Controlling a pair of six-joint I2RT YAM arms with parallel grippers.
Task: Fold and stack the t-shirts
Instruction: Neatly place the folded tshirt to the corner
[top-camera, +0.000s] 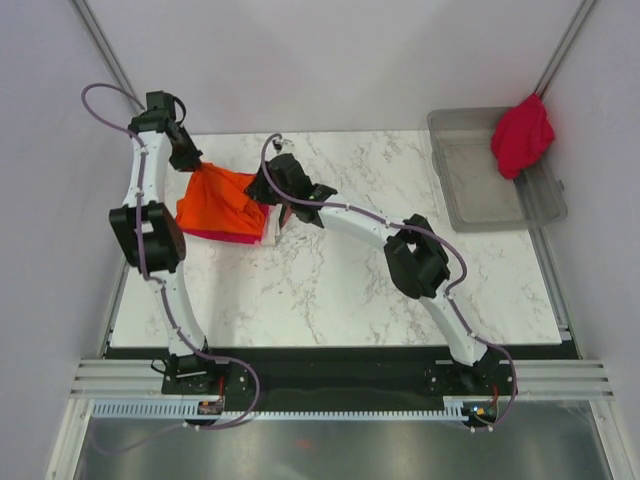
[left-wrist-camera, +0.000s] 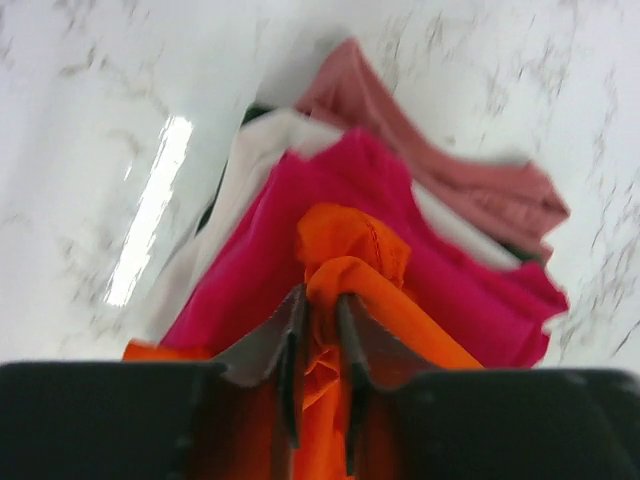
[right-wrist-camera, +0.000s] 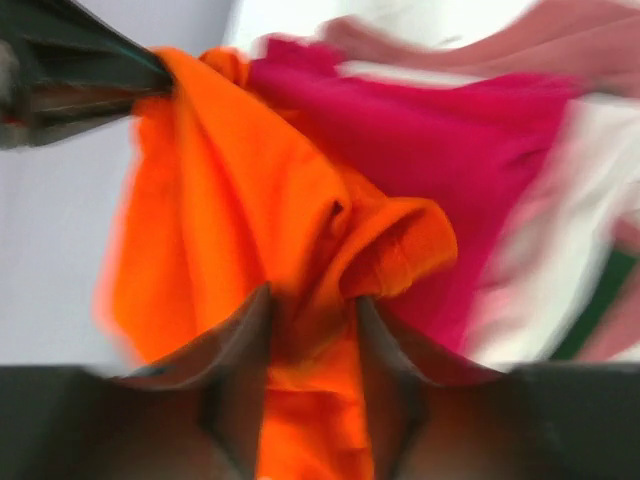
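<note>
Left pincer (top-camera: 193, 163) is closed on the far left corner of the orange t-shirt (top-camera: 215, 200). The right pincer (top-camera: 268, 190) is closed on the right edge of the same shirt, with a thick fold of cloth pressed between its fingers (right-wrist-camera: 245, 340). The shirt is bright orange and wrinkled. It spreads between the two pincers over a pile of other shirts at the far left part of the marble tabletop (top-camera: 350, 290).

From above, the pile is mostly hidden. Only a strip of the crimson-magenta t-shirt (top-camera: 222, 237) and a small pale edge show under the orange one. The left wrist view opens the layers. Under the magenta shirt lies a pale whitish cloth (left-wrist-camera: 250, 170), then a dusty pink shirt (left-wrist-camera: 460, 185), and a thin dark edge that I cannot identify. The right wrist view is blurred, but it shows a rolled orange hem and, at its upper left, the tip of the left pincer biting the orange corner.

Only the top view shows a second crimson shirt (top-camera: 522, 135). It hangs over the far right corner of the grey bin (top-camera: 480, 205), well apart from the pile.
</note>
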